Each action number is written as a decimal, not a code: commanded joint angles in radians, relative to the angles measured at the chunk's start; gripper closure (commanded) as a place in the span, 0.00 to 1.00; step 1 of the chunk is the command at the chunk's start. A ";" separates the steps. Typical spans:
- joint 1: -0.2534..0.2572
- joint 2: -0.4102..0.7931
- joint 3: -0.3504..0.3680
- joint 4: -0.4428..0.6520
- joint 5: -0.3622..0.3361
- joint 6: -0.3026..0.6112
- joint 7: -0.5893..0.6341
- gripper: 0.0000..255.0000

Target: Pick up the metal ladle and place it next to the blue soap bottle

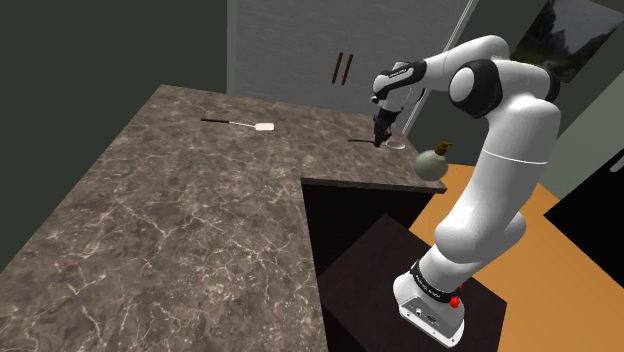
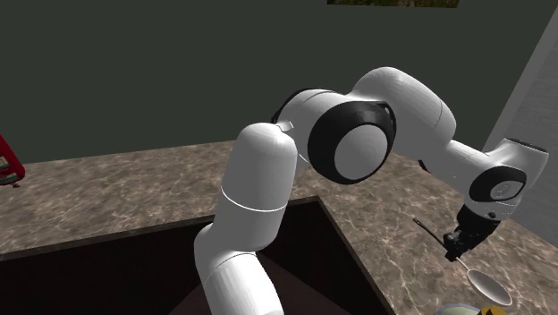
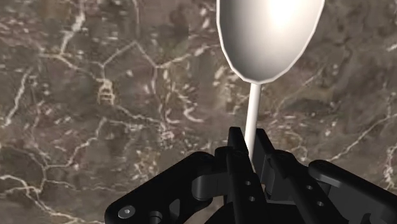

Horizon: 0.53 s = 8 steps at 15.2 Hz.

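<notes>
Ladle (image 3: pixel 270 32) clasped by its handle.
Your fingers (image 3: pixel 236 156) pinch the pale stem; its long axis runs straight out from the gripper (image 3: pixel 251 145), bowl foremost, over the tabletop (image 3: pixel 95 95).

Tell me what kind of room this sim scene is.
Likely a kitchen: a dark, veined stone-look counter, a spatula lying on it, a ladle clasped in the gripper, and tall cabinet doors with handles behind.
</notes>
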<state>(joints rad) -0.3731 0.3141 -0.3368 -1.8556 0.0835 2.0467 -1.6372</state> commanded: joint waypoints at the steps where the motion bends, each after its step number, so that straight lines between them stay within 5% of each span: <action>1: 0.000 0.002 0.000 -0.005 0.001 0.008 -0.001 1.00; 7: 0.000 0.002 0.000 -0.005 0.001 0.008 -0.001 1.00; 8: 0.000 0.002 0.000 -0.005 0.001 0.008 -0.001 0.00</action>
<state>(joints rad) -0.3732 0.3163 -0.3364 -1.8608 0.0846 2.0546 -1.6379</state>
